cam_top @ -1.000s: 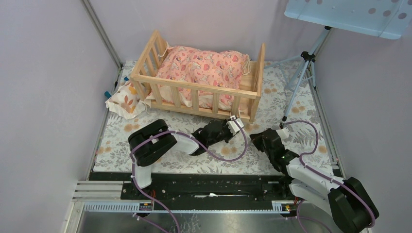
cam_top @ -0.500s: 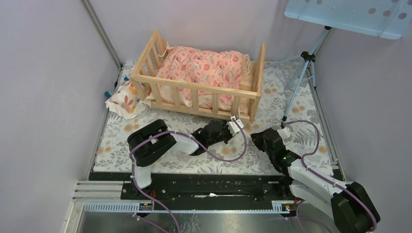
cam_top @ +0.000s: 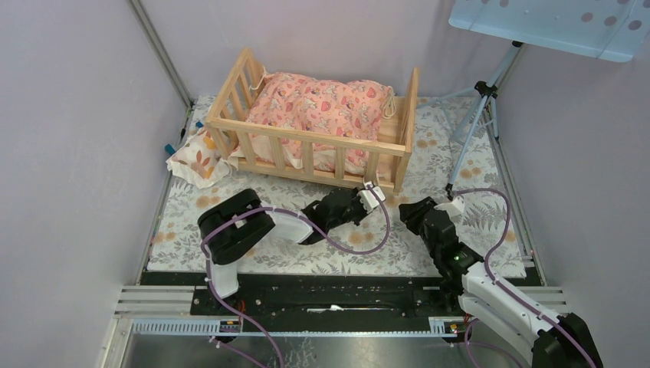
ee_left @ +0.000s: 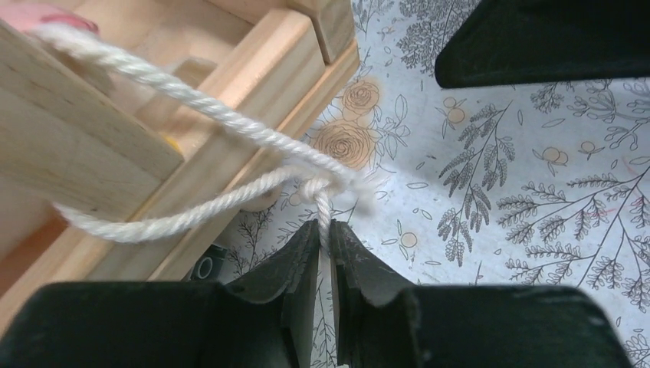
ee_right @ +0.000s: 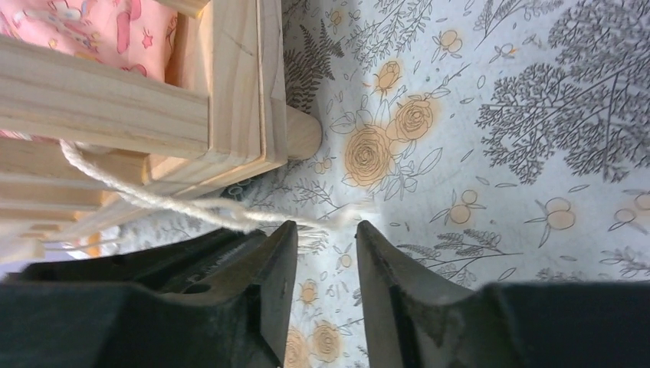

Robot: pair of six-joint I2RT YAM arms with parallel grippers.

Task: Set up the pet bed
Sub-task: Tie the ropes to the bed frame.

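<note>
White cord (ee_left: 201,103) pinched just under its knot by left gripper (ee_left: 325,239), jaws nearly together | right gripper (ee_right: 326,244) parted, holding nothing, frayed cord end just ahead | pet bed (cam_top: 306,146) on floral mat (cam_top: 180,230), near corner beside both grippers

overhead looks down; wrist views closely share pet bed (ee_right: 230,100) corner.

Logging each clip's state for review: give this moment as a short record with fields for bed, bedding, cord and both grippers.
pet bed: upright on the floral mat
cushion: pink, inside the bed
pillow: on the mat, outside the bed's left end
cord: white, at the bed's near right corner
left gripper: shut on the cord
right gripper: open, holding nothing
</note>
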